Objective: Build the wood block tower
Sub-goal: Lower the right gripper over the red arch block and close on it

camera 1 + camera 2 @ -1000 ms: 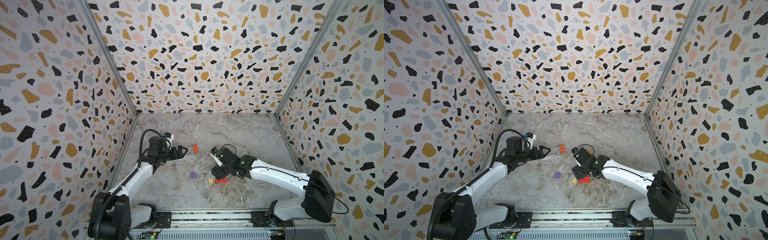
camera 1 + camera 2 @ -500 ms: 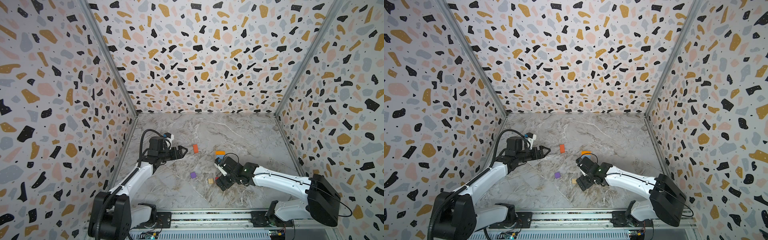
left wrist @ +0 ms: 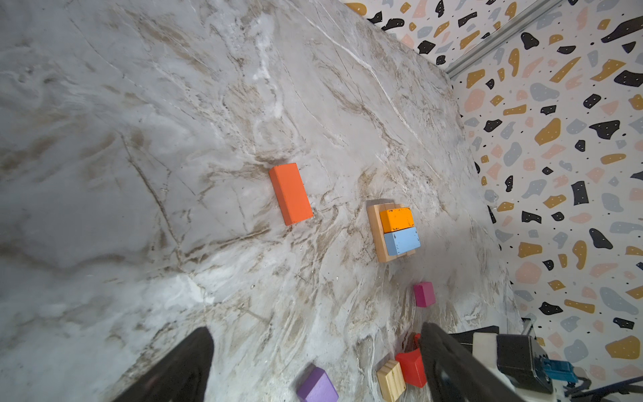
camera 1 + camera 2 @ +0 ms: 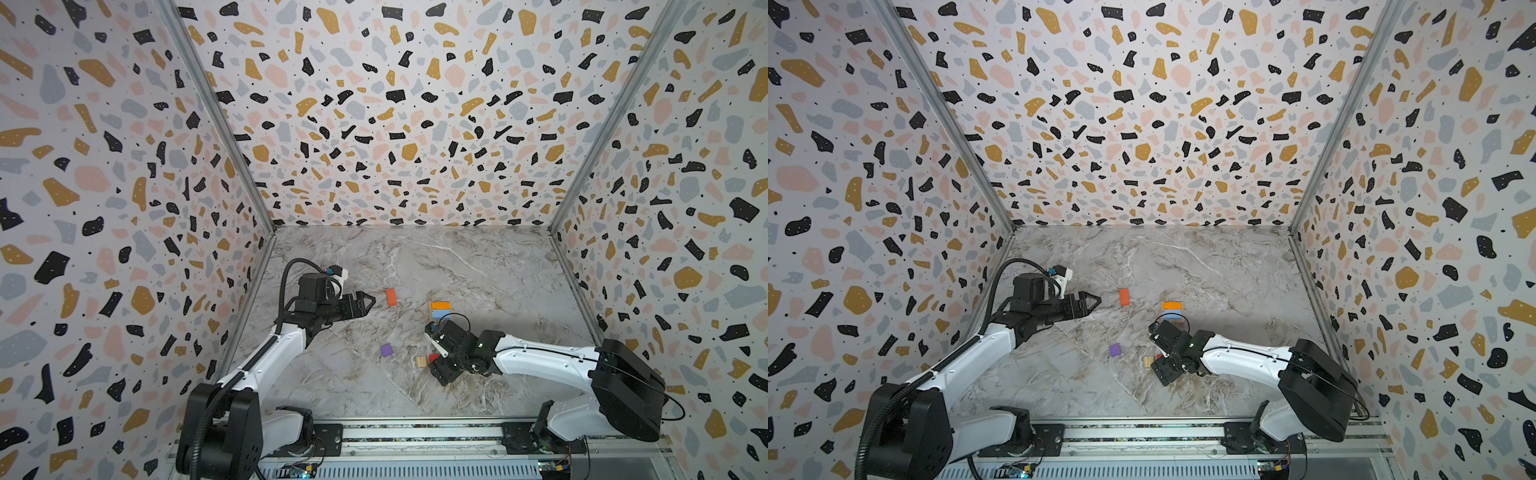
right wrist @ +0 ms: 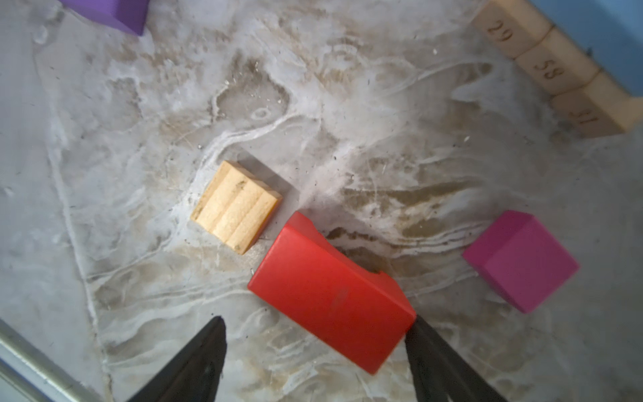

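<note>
Tower so far = 2 layers on the marble tabletop. The base is tan planks (3 numbered ends show in the right wrist view). On top are 2 blocks, side by side & touching: 1 orange block & 1 blue block. 5 loose blocks lie round it, all on the tabletop. In both top views 1 orange-red brick is near the tower's left, a bit further back. 1 purple cube is left of the tower & nearer the front rail, well apart. 1 tan cube & 1 red block w/ a notch lie in front of the tower, just beside each other w/ a small gap btwn. 1 magenta cube sits btwn tower & red block; the right arm hides it in the top views. 2 pincers. Left pincer: jaws spread wide, nothing in them, hanging left of the tower, beyond the orange-red brick. Right pincer: low over the red block in front of the tower, jaws apart w/ one end of the block btwn them. One finger is at the block's corner, the other clear of it, so no grip.
</note>
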Robot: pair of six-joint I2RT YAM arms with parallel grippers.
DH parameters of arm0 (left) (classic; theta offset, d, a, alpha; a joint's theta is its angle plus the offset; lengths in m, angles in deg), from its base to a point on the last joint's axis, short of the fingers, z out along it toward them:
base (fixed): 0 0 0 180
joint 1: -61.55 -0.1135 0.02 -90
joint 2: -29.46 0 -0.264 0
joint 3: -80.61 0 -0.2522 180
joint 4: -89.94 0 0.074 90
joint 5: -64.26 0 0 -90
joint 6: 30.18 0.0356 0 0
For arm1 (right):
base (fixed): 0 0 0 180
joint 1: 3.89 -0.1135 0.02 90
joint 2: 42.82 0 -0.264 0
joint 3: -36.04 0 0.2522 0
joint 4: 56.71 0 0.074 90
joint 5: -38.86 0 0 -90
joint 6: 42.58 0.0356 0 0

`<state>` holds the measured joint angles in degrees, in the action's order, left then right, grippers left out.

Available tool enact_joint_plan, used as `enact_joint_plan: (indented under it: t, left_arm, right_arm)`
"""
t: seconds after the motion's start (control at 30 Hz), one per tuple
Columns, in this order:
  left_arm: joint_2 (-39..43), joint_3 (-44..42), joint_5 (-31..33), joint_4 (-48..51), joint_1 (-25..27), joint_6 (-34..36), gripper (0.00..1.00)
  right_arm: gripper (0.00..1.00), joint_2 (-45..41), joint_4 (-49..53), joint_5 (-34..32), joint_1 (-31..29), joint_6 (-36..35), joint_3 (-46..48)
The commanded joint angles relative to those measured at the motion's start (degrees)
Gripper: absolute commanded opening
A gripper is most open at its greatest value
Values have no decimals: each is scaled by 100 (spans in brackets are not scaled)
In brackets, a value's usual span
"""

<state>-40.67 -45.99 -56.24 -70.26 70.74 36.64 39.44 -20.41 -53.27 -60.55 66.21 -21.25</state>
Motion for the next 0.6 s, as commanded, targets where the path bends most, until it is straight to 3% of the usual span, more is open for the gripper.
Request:
enact_joint_plan:
  t: [0.0,0.57]
  left_arm:
    - [14,80,50,-33,26,82,94]
    - [19,84,53,-15,30,94,94]
  right_arm:
    - [82,5,-209,-40,-27,31,-7]
    - [81,459,-374,-367,-29,-77,-278]
